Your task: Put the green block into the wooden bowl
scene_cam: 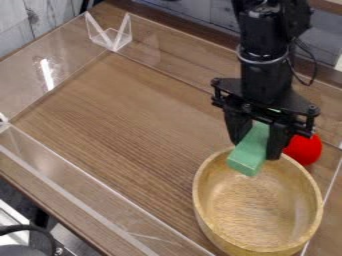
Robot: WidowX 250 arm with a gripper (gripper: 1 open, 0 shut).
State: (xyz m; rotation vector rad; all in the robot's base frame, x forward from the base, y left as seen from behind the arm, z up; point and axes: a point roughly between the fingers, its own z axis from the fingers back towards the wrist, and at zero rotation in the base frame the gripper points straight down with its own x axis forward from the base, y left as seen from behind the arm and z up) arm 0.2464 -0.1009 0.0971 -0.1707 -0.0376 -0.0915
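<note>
A light green block [250, 156] hangs between the fingers of my black gripper [259, 140], which is shut on it and points straight down. The block's lower end sits just over the far rim of the pale wooden bowl [214, 205], which rests on the table at the lower right. The inside of the bowl holds nothing that I can see. My arm rises out of the top of the picture.
A red strawberry-like toy [306, 149] lies right of the gripper, partly behind one finger. Clear plastic walls [80, 205] fence the wooden tabletop [120, 110] at the left and front. A clear folded stand [110, 33] sits at the back left.
</note>
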